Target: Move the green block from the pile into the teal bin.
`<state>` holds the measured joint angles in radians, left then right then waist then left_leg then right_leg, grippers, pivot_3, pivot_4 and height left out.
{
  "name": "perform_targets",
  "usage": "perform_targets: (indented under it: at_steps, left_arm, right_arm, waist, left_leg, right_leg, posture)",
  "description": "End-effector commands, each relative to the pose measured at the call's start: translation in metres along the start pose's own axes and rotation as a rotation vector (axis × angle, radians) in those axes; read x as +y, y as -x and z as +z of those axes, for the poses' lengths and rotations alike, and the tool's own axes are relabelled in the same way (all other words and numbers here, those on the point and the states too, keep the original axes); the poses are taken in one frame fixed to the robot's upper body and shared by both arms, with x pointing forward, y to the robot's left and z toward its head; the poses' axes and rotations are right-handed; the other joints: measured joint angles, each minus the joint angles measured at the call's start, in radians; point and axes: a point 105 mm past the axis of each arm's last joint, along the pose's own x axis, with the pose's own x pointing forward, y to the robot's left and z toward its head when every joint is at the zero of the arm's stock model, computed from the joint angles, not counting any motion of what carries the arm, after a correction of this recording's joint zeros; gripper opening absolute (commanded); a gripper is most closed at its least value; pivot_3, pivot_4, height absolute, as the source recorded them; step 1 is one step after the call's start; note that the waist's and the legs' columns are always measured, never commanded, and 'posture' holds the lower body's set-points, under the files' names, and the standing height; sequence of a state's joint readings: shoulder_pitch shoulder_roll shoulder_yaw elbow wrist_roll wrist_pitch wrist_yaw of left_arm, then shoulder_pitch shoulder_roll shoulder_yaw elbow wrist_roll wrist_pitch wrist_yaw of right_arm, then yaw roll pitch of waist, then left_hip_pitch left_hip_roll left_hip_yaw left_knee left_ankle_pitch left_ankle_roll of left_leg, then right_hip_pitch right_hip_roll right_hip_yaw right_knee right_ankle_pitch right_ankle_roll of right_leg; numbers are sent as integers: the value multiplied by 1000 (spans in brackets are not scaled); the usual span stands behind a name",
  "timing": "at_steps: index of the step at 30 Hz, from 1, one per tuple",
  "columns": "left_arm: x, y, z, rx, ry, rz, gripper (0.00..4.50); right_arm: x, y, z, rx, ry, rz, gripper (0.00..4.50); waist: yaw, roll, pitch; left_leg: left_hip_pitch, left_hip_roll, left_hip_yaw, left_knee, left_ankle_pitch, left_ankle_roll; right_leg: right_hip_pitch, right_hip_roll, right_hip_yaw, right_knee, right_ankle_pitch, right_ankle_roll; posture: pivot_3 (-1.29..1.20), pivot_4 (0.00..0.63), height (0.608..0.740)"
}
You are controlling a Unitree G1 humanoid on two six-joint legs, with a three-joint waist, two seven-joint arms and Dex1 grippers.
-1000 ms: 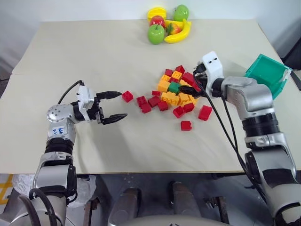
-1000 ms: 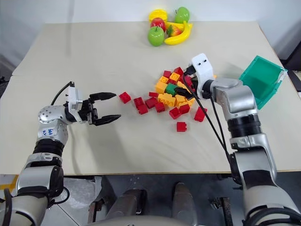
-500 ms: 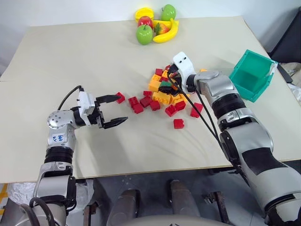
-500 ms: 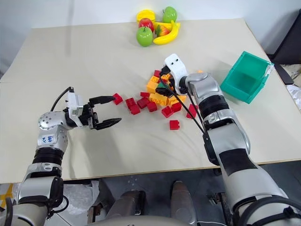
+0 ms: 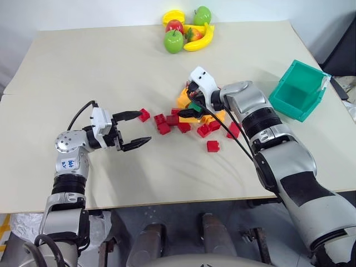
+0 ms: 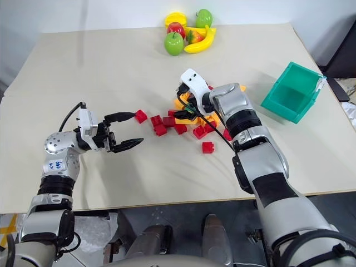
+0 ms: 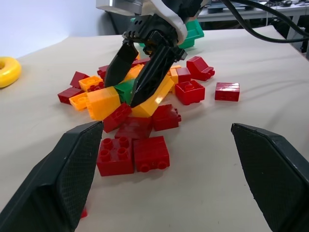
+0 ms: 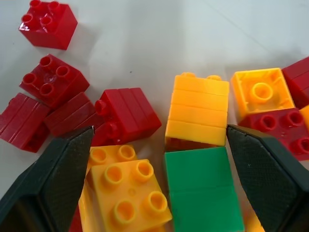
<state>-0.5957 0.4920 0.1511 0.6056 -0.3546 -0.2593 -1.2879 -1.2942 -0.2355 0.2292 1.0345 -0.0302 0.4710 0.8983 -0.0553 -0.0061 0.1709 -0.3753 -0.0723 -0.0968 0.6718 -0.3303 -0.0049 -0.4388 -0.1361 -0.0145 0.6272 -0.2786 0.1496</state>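
Right gripper (image 7: 129,79): jaws spread wide, tips lowered into the pile (image 5: 196,114), one black finger on either side of the green block (image 8: 203,191). Nothing pinched; in the right wrist view there is a gap between each finger and the block's sides. The green block lies in the heap on its side, smooth face toward the wrist camera, an orange brick (image 8: 198,115) touching its far edge and an orange studded brick (image 8: 126,195) just beside it. In the left wrist view only a small patch of green shows between the two right fingertips, behind an orange brick tipped on its edge.

Left gripper (image 5: 133,129): jaws also spread, empty, held level above the table (image 5: 100,61), pointing toward the pile. A lone red brick (image 5: 144,115) sits just beyond its upper fingertip; whether they touch I cannot tell.

Pile: red and orange bricks heaped near the table's middle, with red strays trailing toward the left gripper and one red brick (image 5: 212,146) apart on the near side.

The teal bin (image 5: 289,97) stands near the table's right edge, well apart from the pile, tilted with its opening up and toward the robot; its inside looks empty as far as can be seen.

Toy fruit (image 5: 189,30) sits grouped at the far edge: green apples, a red apple, a banana.
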Motion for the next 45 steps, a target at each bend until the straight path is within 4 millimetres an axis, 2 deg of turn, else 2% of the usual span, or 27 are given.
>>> perform_targets:
  at_steps: [1,3,6,9,17,18,19,22,26,27,28,31,42,45]
  left_arm:
    - [5,4,9,-17,-27,22,4500]
    - [5,4,8,-16,-27,22,4500]
    - [5,3,8,-16,-26,20,4500]
    - [5,2,8,-19,-25,19,4500]
    - [4,0,8,-24,-24,12,4500]
    - [4,0,8,-25,-24,12,4500]
    - [4,-1,8,-26,-25,12,4500]
    - [4,-1,8,-28,-26,14,4500]
    - [3,0,7,-28,-25,17,4500]
    - [3,0,7,-27,-25,18,4500]
    - [3,0,7,-27,-25,19,4500]
    - [3,0,7,-27,-25,21,4500]
    - [5,-1,8,-27,-29,24,4500]
    - [5,-2,9,-30,-31,25,4500]
  right_arm:
    - [-4,6,-3,30,39,-9,4483]
    - [-5,8,-7,55,63,-14,4483]
    - [-6,9,-18,112,81,-23,3893]
    - [-6,10,-21,120,93,-25,2937]
    - [-5,21,-7,70,106,-30,289]
    - [-5,23,-4,59,111,-31,39]
    - [-5,26,0,39,111,-31,13]
    - [-2,36,15,-48,127,-11,13]
    - [3,44,16,-78,126,36,13]
    - [8,46,16,-76,144,101,13]
    - [7,49,17,-85,126,114,180]
    - [1,52,21,-107,101,102,890]
    - [-26,37,28,-111,72,-94,4431]
    - [-32,25,13,-42,74,-158,4473]
  waist:
    - [0,0,0]
    - [-1,0,0]
    - [-1,0,0]
    - [1,0,0]
    - [6,0,0]
    - [7,0,0]
    - [8,0,0]
    - [7,0,0]
    - [0,0,0]
    - [-1,0,0]
    - [-1,0,0]
    - [-1,0,0]
    - [-1,0,0]
    - [-1,0,0]
  left_leg:
    - [0,0,0,0,0,0]
    - [0,0,0,0,0,0]
    - [0,0,0,0,0,0]
    - [0,0,0,0,0,0]
    - [0,0,-1,5,0,0]
    - [0,0,-1,5,0,0]
    - [0,-1,-1,5,0,0]
    - [-1,-1,-1,4,0,0]
    - [-1,-1,0,3,0,0]
    - [-1,-1,0,2,0,0]
    - [-1,-1,0,2,0,0]
    - [-1,-1,0,2,0,0]
    - [-1,-1,0,2,0,0]
    - [-1,-1,0,2,0,0]
  right_leg:
    - [0,0,0,0,0,0]
    - [0,0,0,0,0,0]
    - [0,0,0,0,0,0]
    - [0,0,0,0,0,0]
    - [1,0,0,1,0,0]
    - [1,0,0,1,0,0]
    - [1,0,0,2,0,0]
    - [1,0,0,1,0,0]
    - [-1,0,0,1,0,0]
    - [-1,0,0,1,0,0]
    - [-1,0,0,1,0,0]
    - [-1,1,0,1,0,0]
    - [-2,0,0,1,0,0]
    - [-2,0,0,1,0,0]
  posture:
    - [0,150,740]
    - [0,150,740]
    - [0,150,740]
    - [0,150,740]
    - [0,150,740]
    - [0,150,740]
    - [0,150,740]
    - [0,150,740]
    - [0,150,740]
    - [0,150,740]
    - [0,150,740]
    - [0,150,740]
    - [0,150,740]
    - [0,150,740]
